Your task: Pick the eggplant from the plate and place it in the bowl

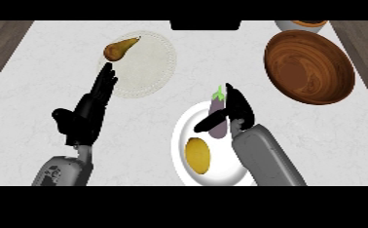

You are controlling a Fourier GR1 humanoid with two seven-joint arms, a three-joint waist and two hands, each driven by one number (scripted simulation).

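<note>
The eggplant (217, 117) lies on the white plate (183, 139) near the counter's front edge, stem end pointing away, just above a yellow lemon-like fruit (197, 155) on the same plate. The right hand (233, 111) is down on it, thumb curled across one side and fingers along the other, still open around the purple body's middle.

It looks light and fairly stiff, with a smooth, glossy skin that could slide between the fingers, so the thick middle seems the best place to hold; the narrow stem end would give less to grip. It should bear a squeeze without bruising much.

The wooden bowl (309, 67) stands up and to the right, well apart from the plate, with bare counter (43, 76) between them, so the way across looks open. Its rim is raised and must be cleared before letting go. A second bowl (302, 25) sits just behind it at the far edge.

The left hand (90, 112) rests open on the left, fingers straight, near a pale plate (155, 66) bearing a brown pear-shaped thing (119, 49).
</note>
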